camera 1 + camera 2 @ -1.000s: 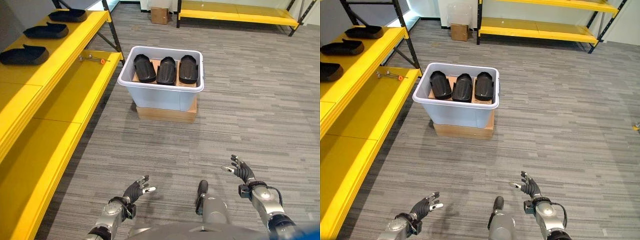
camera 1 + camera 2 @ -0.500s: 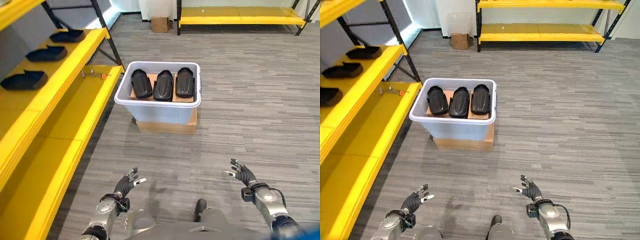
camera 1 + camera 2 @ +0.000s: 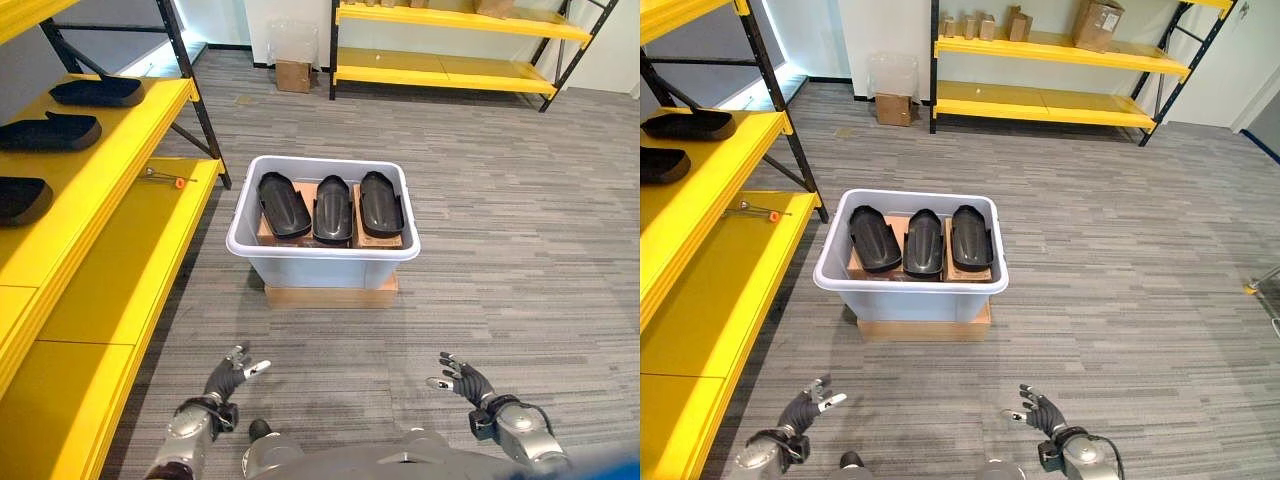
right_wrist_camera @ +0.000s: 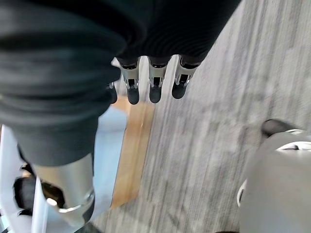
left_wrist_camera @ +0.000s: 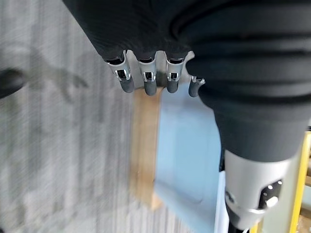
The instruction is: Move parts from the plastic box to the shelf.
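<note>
With my left hand (image 3: 228, 374) and right hand (image 3: 465, 381) both spread and empty, well short of the plastic box (image 3: 322, 262) holding three black parts (image 3: 331, 208), I don't risk nudging it off its cardboard base (image 3: 330, 295).

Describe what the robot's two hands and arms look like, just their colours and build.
Both the left hand and right hand have silver fingers with dark tips, a dark ribbed cover over the back and wrist, and silver-grey forearms behind.
</note>
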Controlling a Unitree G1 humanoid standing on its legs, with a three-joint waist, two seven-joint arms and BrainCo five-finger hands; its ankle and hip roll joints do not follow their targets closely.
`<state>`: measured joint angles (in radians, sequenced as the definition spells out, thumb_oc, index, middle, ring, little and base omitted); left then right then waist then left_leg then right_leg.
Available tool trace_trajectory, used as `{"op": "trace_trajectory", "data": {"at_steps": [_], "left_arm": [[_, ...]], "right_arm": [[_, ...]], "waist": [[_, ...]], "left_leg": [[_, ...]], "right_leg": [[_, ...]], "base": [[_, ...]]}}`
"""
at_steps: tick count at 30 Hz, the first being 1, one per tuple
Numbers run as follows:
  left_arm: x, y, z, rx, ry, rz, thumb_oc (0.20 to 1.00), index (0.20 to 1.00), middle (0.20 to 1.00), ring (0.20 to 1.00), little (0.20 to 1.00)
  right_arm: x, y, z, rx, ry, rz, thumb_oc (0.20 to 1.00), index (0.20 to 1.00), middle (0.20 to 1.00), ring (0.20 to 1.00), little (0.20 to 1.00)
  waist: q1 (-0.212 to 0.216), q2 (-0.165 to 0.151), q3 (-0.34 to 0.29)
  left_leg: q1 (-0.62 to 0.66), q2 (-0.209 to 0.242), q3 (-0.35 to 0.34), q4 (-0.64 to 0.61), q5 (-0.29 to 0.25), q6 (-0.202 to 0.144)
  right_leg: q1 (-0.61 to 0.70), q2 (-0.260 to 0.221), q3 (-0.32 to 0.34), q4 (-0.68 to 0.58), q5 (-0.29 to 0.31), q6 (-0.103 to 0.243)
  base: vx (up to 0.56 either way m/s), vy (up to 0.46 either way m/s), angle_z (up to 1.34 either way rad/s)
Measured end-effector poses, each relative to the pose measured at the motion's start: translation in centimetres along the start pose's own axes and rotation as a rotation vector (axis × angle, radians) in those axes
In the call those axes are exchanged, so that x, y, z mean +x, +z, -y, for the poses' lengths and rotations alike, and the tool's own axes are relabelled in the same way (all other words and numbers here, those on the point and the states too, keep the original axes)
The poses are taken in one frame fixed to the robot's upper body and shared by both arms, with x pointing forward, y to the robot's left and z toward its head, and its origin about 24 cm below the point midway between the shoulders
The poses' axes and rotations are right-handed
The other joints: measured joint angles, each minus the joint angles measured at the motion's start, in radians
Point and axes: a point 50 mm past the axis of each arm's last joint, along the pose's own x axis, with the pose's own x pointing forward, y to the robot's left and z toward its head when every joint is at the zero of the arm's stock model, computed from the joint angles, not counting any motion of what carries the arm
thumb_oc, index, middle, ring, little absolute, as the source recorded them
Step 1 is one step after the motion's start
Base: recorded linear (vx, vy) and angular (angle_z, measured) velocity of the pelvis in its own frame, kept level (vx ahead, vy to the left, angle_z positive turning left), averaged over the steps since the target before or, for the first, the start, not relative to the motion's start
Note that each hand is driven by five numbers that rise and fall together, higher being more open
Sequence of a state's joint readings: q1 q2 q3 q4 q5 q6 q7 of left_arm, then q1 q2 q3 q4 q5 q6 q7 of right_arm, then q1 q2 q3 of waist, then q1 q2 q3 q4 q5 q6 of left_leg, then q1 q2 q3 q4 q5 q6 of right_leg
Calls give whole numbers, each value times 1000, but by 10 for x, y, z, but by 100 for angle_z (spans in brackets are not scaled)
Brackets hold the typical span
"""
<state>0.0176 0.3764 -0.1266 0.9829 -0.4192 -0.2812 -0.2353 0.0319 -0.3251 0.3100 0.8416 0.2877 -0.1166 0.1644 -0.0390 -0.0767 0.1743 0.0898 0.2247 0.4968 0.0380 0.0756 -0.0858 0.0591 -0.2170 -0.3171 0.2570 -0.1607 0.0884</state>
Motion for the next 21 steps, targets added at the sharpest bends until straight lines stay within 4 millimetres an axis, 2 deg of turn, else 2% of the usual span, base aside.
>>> {"op": "trace_trajectory", "data": {"at_steps": [3,5,6,7,8,9,10,11,12,13,14,15,17,19,20,21], "left_arm": [[3,-1,4,-5,-18,-17,1000,1000,1000,1000,1000],[6,0,11,15,-57,-22,1000,1000,1000,1000,1000],[6,1,12,25,-65,-23,1000,1000,1000,1000,1000],[8,5,11,41,-73,-15,1000,1000,1000,1000,1000],[9,7,10,42,-75,-10,1000,1000,1000,1000,1000],[11,12,11,50,-81,2,1000,1000,1000,1000,1000],[15,19,15,64,-99,20,1000,1000,1000,1000,1000],[17,26,18,66,-108,41,1000,1000,1000,1000,1000],[17,26,18,67,-112,43,1000,1000,1000,1000,1000],[17,27,18,65,-111,45,1000,1000,1000,1000,1000],[15,26,16,54,-102,50,1000,1000,1000,1000,1000],[12,25,13,48,-94,52,1000,1000,1000,1000,1000],[6,15,8,36,-68,27,1000,1000,1000,1000,1000],[4,7,10,27,-70,2,1000,1000,1000,1000,1000],[4,2,16,29,-88,-18,1000,1000,1000,1000,1000],[5,-2,22,17,-100,-26,1000,1000,1000,1000,1000]], "right_arm": [[4,11,3,3,-16,30,1000,1000,1000,1000,1000],[7,22,6,2,-25,61,1000,1000,1000,1000,1000],[7,24,6,0,-24,69,1000,1000,1000,1000,1000],[8,34,5,-4,-24,103,1000,1000,1000,1000,1000],[9,40,5,-8,-23,122,1000,1000,1000,1000,1000],[9,47,5,-12,-26,146,1000,1000,1000,1000,1000],[10,52,8,-13,-45,158,1000,1000,1000,1000,1000],[10,53,10,-18,-59,164,1000,1000,1000,1000,1000],[11,60,11,-23,-66,181,1000,1000,1000,1000,1000],[10,58,10,-22,-67,178,1000,1000,1000,1000,1000],[10,56,9,-22,-65,174,1000,1000,1000,1000,1000],[10,56,9,-20,-65,174,1000,1000,1000,1000,1000],[7,50,11,-10,-88,168,1000,1000,1000,1000,1000],[5,48,17,14,-122,173,1000,1000,1000,1000,1000],[2,44,20,23,-138,167,1000,1000,1000,1000,1000],[0,39,24,34,-157,158,1000,1000,1000,1000,1000]], "waist": [[-3,-1,6],[-7,15,27],[-6,17,27],[0,15,30],[-1,15,32],[1,15,33],[8,21,31],[15,26,33],[20,39,36],[10,44,39],[11,61,40],[14,61,37],[-2,41,23],[-4,32,16],[-13,27,13],[-23,20,8]], "left_leg": [[-10,-22,-11,56,-73,-2],[-1,-31,-21,49,-84,11],[-1,-31,-18,48,-87,13],[-2,-43,-10,44,-92,19],[-6,-47,-10,45,-97,26],[-1,-60,-3,38,-100,37],[0,-75,11,32,-113,53],[2,-98,21,30,-137,80],[24,-105,42,-5,-123,90],[35,-105,46,-14,-125,93],[53,-95,62,-32,-124,98],[63,-100,67,-44,-124,98],[86,-129,72,-82,-128,104],[103,-147,72,-104,-128,104],[112,-151,70,-109,-133,102],[127,-157,60,-118,-135,101]], "right_leg": [[30,-22,14,-10,12,19],[-28,-46,35,102,41,32],[-41,-48,42,121,55,36],[-86,-67,48,188,91,55],[-99,-73,55,209,111,57],[-130,-92,57,252,152,70],[-192,-129,45,320,229,83],[-258,-153,88,394,329,111],[-334,-166,121,489,368,159],[-353,-155,120,520,334,165],[-376,-102,94,528,271,145],[-379,-75,74,515,259,127],[-364,-54,-42,366,245,108],[-349,-53,-93,176,241,104],[-349,-66,-92,89,247,107],[-354,-98,-87,-37,267,131]], "base": [[439,477,7],[276,351,13],[229,320,-2],[150,246,-6],[191,316,-7],[207,352,-7],[169,254,-26],[150,157,-36],[116,14,-27],[171,-10,-15],[190,-13,-7],[242,-46,-7],[244,-107,6],[250,-175,-2],[231,-170,7],[323,-249,10]]}}
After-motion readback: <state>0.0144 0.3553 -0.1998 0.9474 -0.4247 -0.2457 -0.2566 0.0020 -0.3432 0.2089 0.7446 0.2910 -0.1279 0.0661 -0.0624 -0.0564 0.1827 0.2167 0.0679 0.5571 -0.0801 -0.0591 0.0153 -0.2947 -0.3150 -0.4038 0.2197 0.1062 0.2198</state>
